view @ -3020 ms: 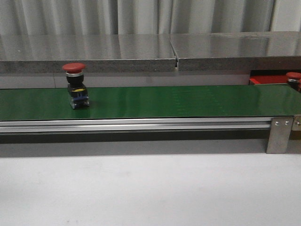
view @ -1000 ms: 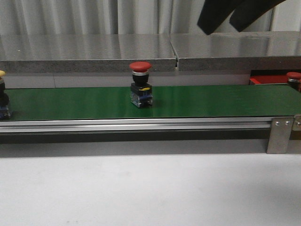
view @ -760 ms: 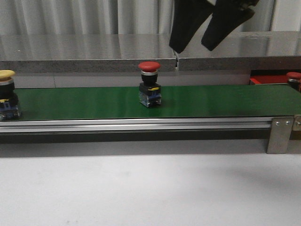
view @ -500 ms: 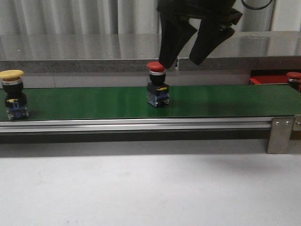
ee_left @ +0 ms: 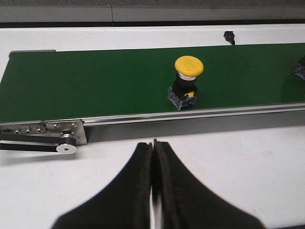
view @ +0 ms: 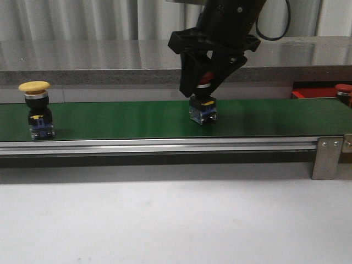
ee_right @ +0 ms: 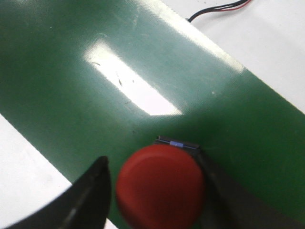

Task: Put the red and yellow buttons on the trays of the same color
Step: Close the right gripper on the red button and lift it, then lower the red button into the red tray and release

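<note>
Straddling the red button (view: 202,98) on the green belt (view: 126,118), the right gripper (view: 208,74) has one finger on each side of the cap. In the right wrist view the fingers (ee_right: 90,195) flank the red cap with a sliver of belt showing on one side — so the jaws are spread, not yet pinching.

Step in hand: grasp of the red button. It stands upright near mid-belt. The next move calls for closing the jaws on the cap or the neck below it, then a straight lift clear of the belt and a carry toward the red tray (view: 308,93), partly visible at the far right behind the belt. A second red button (view: 343,91) already sits there.

The yellow button (view: 37,110) stands upright near the belt's left end. The left gripper (ee_left: 152,157) hangs over the white table (ee_left: 238,167), short of the belt, with its jaws pressed together and empty. No yellow tray is visible.
</note>
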{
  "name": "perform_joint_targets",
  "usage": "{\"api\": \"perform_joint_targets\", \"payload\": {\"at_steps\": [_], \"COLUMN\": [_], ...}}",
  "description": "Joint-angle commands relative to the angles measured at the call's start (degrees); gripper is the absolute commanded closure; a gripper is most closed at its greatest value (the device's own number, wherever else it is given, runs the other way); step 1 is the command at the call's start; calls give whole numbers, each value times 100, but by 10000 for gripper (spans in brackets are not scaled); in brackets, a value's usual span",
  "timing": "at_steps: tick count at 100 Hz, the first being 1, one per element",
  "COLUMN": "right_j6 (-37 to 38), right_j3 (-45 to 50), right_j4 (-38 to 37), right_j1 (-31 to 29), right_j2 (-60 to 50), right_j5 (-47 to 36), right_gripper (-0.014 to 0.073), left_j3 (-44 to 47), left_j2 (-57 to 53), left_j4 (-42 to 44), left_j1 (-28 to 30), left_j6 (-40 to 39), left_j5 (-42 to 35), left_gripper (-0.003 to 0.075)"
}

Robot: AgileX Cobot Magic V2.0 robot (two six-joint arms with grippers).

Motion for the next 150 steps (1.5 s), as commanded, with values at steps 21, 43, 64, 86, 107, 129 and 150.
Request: {"api": "perform_joint_targets", "payload": {"at_steps": [21, 43, 64, 86, 107, 129, 150], "right_j6": [-14, -11, -11, -11, -11, -11, 234], "right_j3": [-162, 60, 256, 263, 267, 358, 455], "right_j4": [-9, -74, -74, -120, -120, -120, -115], "right_j1": [-22, -404, -1308, -2381, -3296, -3878, -4122], "right_j2": [-551, -1112, -1549, -1597, -1579, -1562, -1276], "right_j5": [-412, -381, -390, -325, -538, -1090, -1595], "right_gripper": [473, 473, 473, 473, 473, 473, 473], "left_j3": [-131, -131, -131, -131, -131, -131, -131], "left_j2": [28, 28, 28, 28, 28, 28, 28], "left_j4": [-69, -69, -69, -69, -69, -69, -69], "left_j1": [-37, -37, -37, -37, -37, -37, -37], "left_j6": [0, 0, 0, 0, 0, 0, 0], "left_j5": [-426, -426, -426, -426, -426, -426, -426], "left_gripper": [739, 739, 739, 739, 739, 739, 739]}}
